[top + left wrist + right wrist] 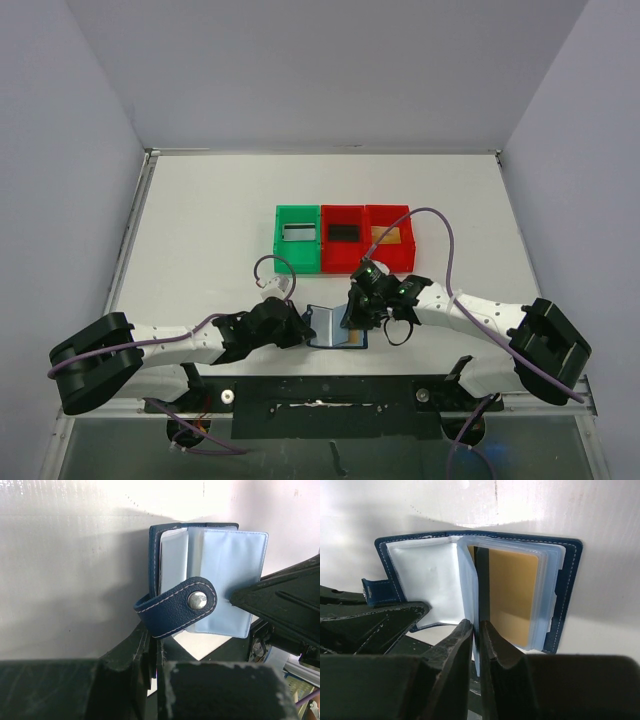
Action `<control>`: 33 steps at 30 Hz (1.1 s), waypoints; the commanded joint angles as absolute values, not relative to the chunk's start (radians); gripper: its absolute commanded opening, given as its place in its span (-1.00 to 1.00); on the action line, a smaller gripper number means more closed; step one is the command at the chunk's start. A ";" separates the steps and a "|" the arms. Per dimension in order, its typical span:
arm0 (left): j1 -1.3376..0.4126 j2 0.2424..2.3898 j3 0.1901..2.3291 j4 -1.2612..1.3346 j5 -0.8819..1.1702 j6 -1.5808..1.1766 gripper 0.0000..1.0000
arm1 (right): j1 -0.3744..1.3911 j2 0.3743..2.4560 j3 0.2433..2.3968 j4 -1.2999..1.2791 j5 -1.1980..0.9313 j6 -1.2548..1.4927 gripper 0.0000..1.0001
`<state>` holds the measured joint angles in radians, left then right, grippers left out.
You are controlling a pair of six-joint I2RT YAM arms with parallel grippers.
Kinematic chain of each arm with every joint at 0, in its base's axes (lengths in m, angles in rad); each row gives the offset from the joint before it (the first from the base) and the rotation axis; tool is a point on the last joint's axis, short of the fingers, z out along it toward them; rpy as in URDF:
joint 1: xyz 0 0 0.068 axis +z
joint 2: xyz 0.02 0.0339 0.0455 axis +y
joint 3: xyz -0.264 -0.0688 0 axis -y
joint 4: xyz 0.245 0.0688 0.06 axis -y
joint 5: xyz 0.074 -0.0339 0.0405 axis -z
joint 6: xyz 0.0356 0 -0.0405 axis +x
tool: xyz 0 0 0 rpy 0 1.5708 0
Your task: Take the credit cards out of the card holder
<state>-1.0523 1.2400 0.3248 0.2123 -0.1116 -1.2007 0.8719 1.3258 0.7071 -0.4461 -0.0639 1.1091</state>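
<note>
Card holder (pixel 569 595): gold card (pixel 512 595) inside

left arm (pixel 175 335): white rounded link shells, black joints, and a bulky black rounded housing (pixel 95 362) at the outer left end.
right arm (pixel 475 315): the same white shells and black joints.
cables: a thin lilac cable (pixel 449 255) over the right arm, and a darker loop (pixel 272 257) by the left wrist.
left gripper (pixel 151 647): two matte black, blocky fingers, with top edges scuffed pale.
right gripper (pixel 476 630): two matte black fingers tapering to narrow tips.
lights: small green lights (pixel 368 268) on the right wrist.
</note>
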 commanded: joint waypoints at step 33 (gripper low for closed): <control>-1.057 1.211 0.316 0.253 -0.143 -1.209 -1.00 | 0.867 1.403 0.780 -0.186 -0.213 1.114 -0.33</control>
<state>-1.0523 1.2304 0.3241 0.2134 -0.1173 -1.2015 0.8711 1.3857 0.7498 -0.2611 -0.1833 1.1076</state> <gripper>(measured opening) 0.020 0.328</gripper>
